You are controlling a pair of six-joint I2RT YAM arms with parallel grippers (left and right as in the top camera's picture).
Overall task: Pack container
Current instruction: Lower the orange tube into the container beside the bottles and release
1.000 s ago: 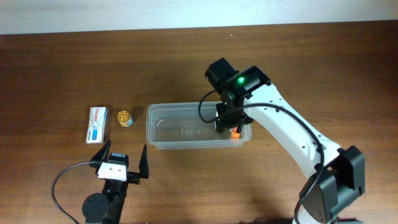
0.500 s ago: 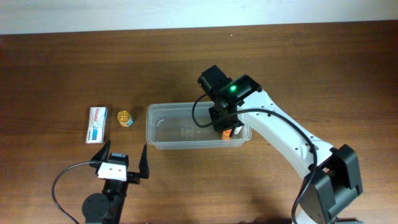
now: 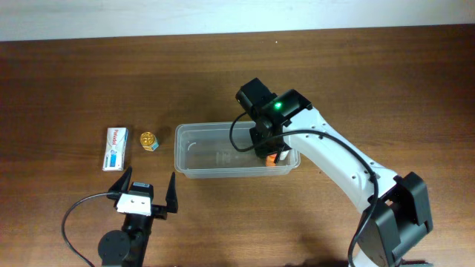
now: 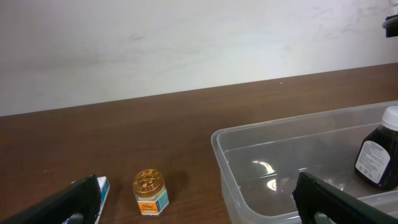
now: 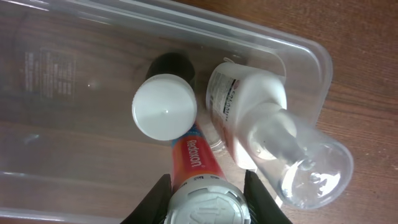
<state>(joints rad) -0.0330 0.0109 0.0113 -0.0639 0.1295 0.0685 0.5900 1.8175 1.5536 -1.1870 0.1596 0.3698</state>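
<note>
right pincer [image 5: 206, 196] grips orange tube [image 5: 189, 155] inside container [image 5: 311, 56].

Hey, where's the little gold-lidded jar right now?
In the overhead view, the gold-lidded jar stands on the table on the left side, between the white-and-blue box and the clear container, touching neither.

Dark wooden table [image 3: 386, 81], plain white wall [image 4: 186, 43]
</note>
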